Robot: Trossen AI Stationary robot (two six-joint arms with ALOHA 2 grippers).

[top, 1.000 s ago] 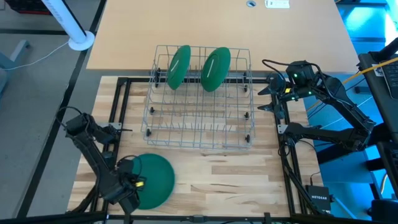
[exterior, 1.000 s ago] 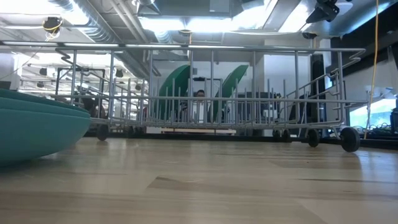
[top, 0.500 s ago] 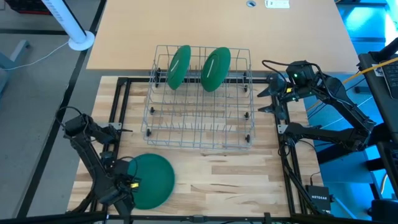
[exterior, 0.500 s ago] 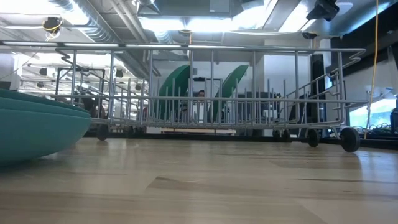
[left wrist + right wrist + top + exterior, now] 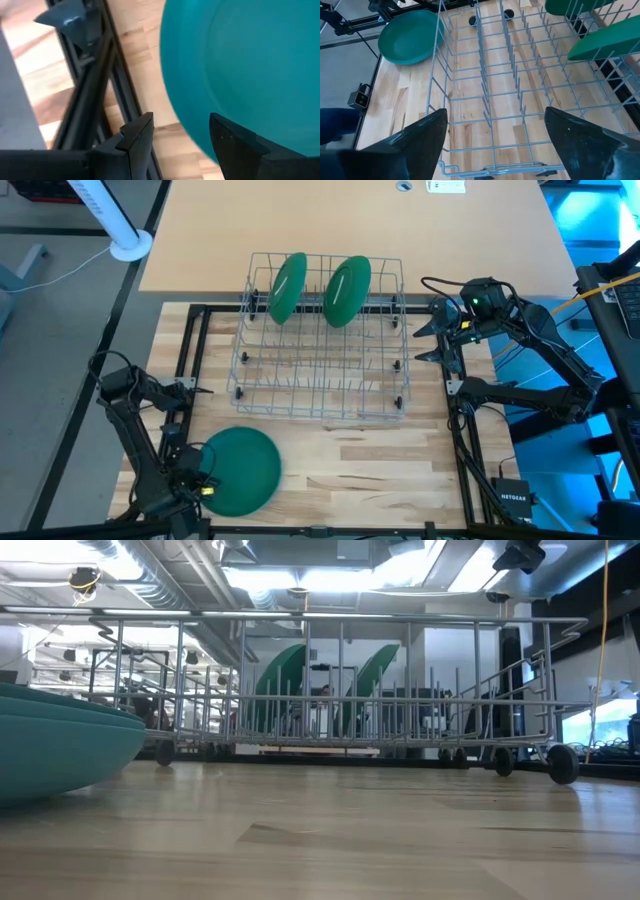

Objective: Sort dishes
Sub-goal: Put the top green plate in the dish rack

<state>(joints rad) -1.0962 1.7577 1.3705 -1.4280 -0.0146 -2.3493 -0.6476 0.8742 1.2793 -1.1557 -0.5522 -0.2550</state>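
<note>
High view, plates (image 5: 243,471) beside open left hand (image 5: 197,483)

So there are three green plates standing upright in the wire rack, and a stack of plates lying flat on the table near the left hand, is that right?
Not quite. Only two green plates stand upright in the wire rack, not three; the high view shows this. The rest holds: a stack of plates lies flat on the table near the left hand.

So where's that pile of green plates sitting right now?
In the high view the stack of plates lies flat on the table's near left corner, in front of the wire rack, beside the left gripper.
</note>
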